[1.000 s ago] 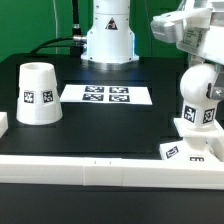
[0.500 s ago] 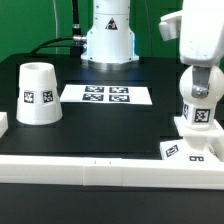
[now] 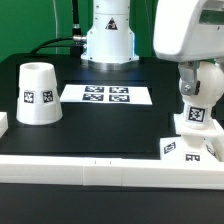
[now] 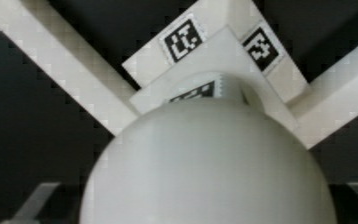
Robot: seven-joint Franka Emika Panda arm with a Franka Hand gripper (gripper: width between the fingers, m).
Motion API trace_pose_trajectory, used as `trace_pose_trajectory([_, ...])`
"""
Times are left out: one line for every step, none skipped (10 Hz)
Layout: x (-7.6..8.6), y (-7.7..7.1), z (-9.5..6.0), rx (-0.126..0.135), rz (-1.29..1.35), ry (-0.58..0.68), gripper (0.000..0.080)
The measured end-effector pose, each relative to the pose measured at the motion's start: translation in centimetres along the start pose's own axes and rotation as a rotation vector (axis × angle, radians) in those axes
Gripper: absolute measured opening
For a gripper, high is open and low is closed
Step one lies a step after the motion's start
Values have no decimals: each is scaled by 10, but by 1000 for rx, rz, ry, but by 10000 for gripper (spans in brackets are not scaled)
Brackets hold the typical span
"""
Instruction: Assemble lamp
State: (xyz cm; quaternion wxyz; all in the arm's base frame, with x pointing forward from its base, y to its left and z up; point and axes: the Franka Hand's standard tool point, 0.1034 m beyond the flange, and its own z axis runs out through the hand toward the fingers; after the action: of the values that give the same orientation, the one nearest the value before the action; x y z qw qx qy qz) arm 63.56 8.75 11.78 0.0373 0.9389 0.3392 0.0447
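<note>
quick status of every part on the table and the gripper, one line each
shade: standing apart on the table, wide end down, not on the lamp.
bulb: upright on the base, directly under the arm.
base: flat on the table by the front rail, carrying the bulb.
marker board: flat, nothing on it.
gripper: above the bulb; fingers at its top, open or shut unclear.

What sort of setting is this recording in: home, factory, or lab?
Most likely a robotics lab bench: a black tabletop fenced by white border rails, a fixed marker board, and tagged lamp parts like the shade.
</note>
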Motion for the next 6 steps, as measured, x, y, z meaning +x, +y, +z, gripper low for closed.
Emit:
trace_pose_trajectory([-2, 3, -1, 4, 103, 2, 579])
trace_pose_trajectory([-3, 5, -2, 7, 188, 3, 579])
trace_pose_trajectory([-6, 9, -3, 10, 313, 5, 579])
trace_pose_trajectory([-7, 12, -3, 8, 412, 5, 579])
trace_pose_trajectory([-8, 13, -3, 6, 481, 5, 579])
trace_pose_trajectory([-8, 15, -3, 4, 560, 5, 579])
